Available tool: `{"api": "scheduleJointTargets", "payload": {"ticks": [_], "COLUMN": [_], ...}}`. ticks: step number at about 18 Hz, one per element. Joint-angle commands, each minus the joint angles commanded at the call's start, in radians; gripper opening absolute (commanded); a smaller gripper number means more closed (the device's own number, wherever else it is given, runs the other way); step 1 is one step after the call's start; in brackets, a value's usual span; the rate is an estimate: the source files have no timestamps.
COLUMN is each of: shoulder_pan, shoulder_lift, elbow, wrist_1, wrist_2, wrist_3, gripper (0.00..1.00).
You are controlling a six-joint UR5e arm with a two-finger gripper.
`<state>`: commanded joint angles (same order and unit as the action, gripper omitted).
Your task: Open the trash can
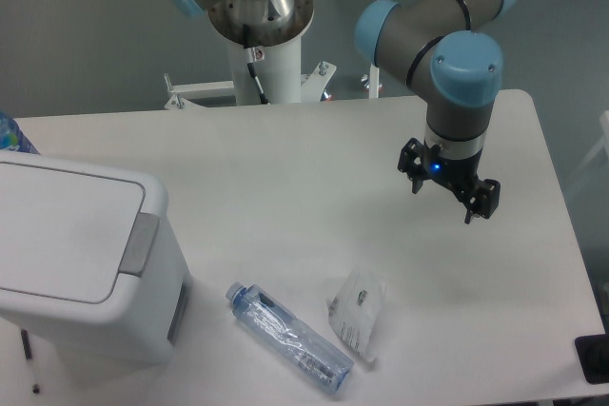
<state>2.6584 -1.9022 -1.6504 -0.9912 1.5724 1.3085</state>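
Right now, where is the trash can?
In the camera view the trash can sits at the table's lower left corner, lid shut, with the bottle lying just to its right and the gripper far across the table.

I see a robotics lab: arm pedestal (269,64) bolted behind a plain white tabletop (285,159), bare grey wall (86,26), no furnishings.
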Motion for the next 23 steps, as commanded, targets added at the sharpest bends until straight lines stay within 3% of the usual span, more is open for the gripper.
{"api": "scheduleJointTargets", "payload": {"ticks": [4, 9, 13, 20, 23], "shoulder_pan": [-0.005, -0.008, -0.047, -0.098, -0.141], "shoulder_lift": [0.009, 0.014, 0.028, 0.048, 0.045], "elbow": [-0.058, -0.048, 0.013, 0.130, 0.167], "wrist_1": [0.088, 0.088, 0.075, 0.033, 0.028], "wrist_2": [-0.003, -0.006, -0.055, -0.290, -0.301], "wrist_3": [-0.012, -0.044, -0.230, -0.592, -0.701], "gripper": [1.00, 1.00, 1.00, 1.00, 1.00]}}
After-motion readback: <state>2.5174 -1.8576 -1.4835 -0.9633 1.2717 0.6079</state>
